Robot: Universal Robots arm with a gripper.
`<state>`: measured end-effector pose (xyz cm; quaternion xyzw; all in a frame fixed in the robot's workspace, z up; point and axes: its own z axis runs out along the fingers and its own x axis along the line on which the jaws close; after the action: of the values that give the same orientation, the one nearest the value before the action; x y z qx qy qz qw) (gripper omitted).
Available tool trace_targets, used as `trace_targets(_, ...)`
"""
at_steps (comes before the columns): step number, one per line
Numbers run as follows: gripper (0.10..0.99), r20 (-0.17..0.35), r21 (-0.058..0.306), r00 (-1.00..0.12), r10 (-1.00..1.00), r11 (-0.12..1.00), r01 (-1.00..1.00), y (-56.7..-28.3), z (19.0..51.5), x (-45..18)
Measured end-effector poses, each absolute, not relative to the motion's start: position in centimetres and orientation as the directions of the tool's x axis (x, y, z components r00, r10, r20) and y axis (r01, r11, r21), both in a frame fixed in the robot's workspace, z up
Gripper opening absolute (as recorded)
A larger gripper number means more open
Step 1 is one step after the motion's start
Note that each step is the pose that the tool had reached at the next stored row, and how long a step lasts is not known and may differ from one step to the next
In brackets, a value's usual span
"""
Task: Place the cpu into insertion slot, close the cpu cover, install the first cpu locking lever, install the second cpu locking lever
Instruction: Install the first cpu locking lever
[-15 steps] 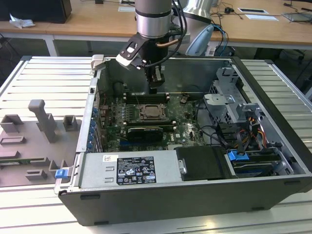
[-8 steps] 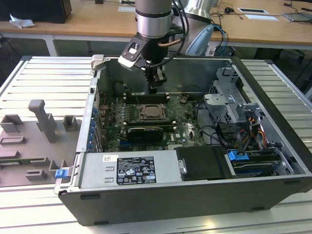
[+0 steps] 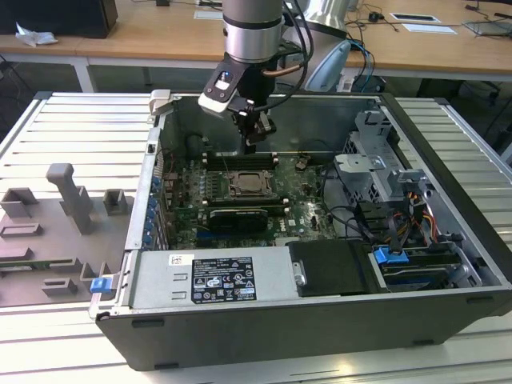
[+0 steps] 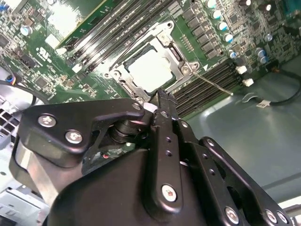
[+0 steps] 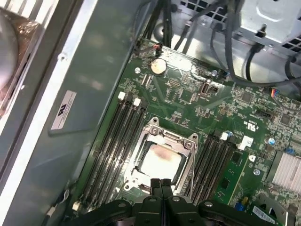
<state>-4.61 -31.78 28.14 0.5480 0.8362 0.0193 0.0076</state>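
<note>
The cpu (image 5: 160,162) lies flat in its socket on the green motherboard, its pale metal top showing. The cpu cover (image 5: 171,137), a silver frame, lies down around it. In the second wrist view the cpu (image 4: 148,68) and the cpu cover (image 4: 175,52) sit just beyond my gripper (image 4: 160,96). A thin wire locking lever (image 4: 214,84) juts out from the socket corner over the memory slots. My gripper (image 5: 161,182) is shut with nothing between its fingers, hanging at the socket's near edge. In the exterior view my gripper (image 3: 254,144) hovers above the cpu (image 3: 250,185).
Memory slots (image 5: 115,136) flank the socket on both sides. A long black expansion card (image 3: 236,218) lies in front of the socket, with the power supply (image 3: 212,280) nearer. A drive cage (image 3: 372,168) and cables stand at the exterior view's right. A grey fixture tray (image 3: 64,216) sits outside the case.
</note>
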Motion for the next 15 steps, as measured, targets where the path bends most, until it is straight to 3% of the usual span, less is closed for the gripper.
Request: trace_targets(15, 0.106, 0.009, 0.035, -0.593, 0.805, 0.593, 0.805, -31.78, 28.14, -4.61)
